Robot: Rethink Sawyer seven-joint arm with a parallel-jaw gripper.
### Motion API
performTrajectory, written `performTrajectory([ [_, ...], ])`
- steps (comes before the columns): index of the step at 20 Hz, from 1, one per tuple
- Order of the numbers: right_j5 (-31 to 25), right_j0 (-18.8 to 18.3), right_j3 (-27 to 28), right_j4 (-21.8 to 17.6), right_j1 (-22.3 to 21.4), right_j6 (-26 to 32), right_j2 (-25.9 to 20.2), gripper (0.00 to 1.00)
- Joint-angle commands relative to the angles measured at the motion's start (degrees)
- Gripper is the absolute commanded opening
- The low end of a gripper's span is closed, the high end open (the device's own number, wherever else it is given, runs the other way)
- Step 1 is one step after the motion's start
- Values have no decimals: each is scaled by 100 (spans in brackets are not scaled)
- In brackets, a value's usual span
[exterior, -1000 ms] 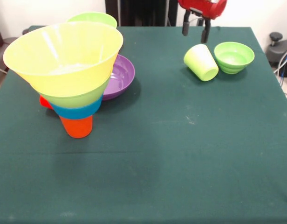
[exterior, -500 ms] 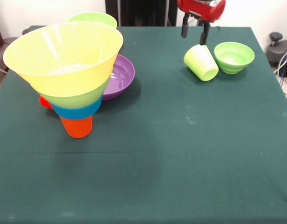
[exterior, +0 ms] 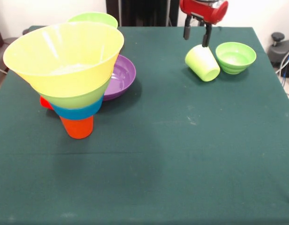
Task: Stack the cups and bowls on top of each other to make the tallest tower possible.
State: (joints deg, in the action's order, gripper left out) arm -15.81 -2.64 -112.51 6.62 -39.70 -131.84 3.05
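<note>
One tipped lime cup just below my spread gripper: light, slick plastic, I'd pinch its rim.

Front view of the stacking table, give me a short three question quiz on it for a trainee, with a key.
1. True or false: the lime green cup stands upright on the table.
2. Which piece sits at the bottom of the tower? A) the yellow bowl B) the orange cup C) the blue bowl
3. Fill in: the hand hangs above the lime green ____.

Key
1. False: it lies tipped on its side, beside the small lime green bowl.
2. B: the orange cup carries the blue bowl, then a green bowl, then the yellow bowl.
3. cup. The hand's fingers are apart and hold nothing.
</note>
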Motion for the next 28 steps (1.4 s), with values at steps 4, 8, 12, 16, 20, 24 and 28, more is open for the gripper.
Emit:
performTrajectory([
  [4,190,27,407,250,245,-740,-443,100],
  [8,230,130,248,286,176,-826,-451,100],
  [12,615,160,338,284,515,-850,-419,100],
  [16,650,124,364,326,606,-810,-448,100],
  [20,829,172,93,304,530,-883,-441,100],
  [24,1185,107,-76,180,679,-888,-445,100],
  [28,1250,26,-252,142,599,-866,-505,100],
])
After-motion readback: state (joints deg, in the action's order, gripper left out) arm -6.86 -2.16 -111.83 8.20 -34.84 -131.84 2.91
